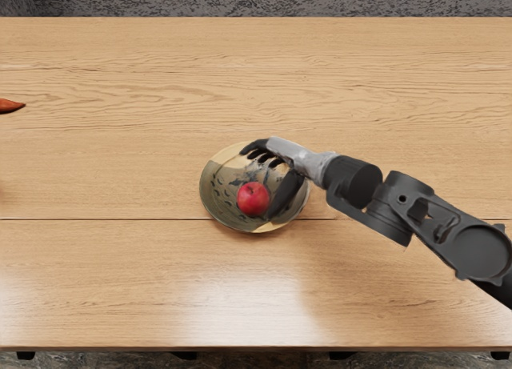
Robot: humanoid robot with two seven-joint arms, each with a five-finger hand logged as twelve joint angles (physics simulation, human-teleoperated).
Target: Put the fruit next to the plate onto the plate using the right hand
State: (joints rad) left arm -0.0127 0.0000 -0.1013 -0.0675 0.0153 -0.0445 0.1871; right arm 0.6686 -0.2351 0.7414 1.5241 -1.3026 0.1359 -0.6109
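one apple (pixel 254 198) on the plate (pixel 214 185), right hand (pixel 280 166) beside it

A round red apple (pixel 254 198) sits in the patterned ceramic plate (pixel 213 185) at frame centre on the wooden surface (pixel 120 265). The right hand (pixel 278 164) hangs over it, fingers spread.

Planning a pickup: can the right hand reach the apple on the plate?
Probably yes: the right hand hangs open over the plate, close beside the apple, nothing between them.
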